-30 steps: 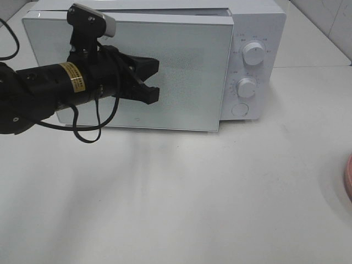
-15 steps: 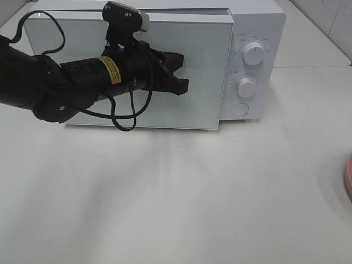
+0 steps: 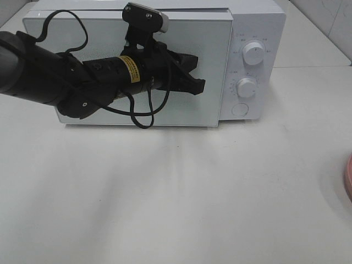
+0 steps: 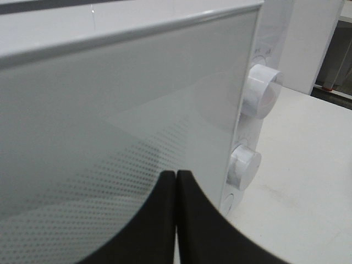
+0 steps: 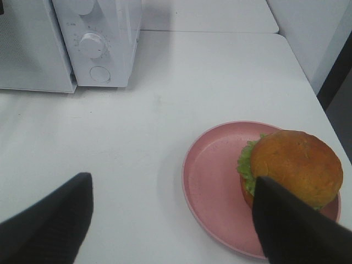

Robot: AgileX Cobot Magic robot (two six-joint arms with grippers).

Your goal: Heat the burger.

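the left gripper (image 3: 192,74), jaws pressed together, points at the door (image 3: 209,104) near its knob-side edge, while the burger (image 5: 291,165) sits beside the spread right gripper (image 5: 170,214).

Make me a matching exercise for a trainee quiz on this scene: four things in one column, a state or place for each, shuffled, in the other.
Things:
1. left gripper
2. right gripper
3. burger
4. microwave door

States or places:
A. on the pink plate
B. open, above the table
C. shut, tips in front of the door
D. slightly ajar

Pairs: 1-C, 2-B, 3-A, 4-D
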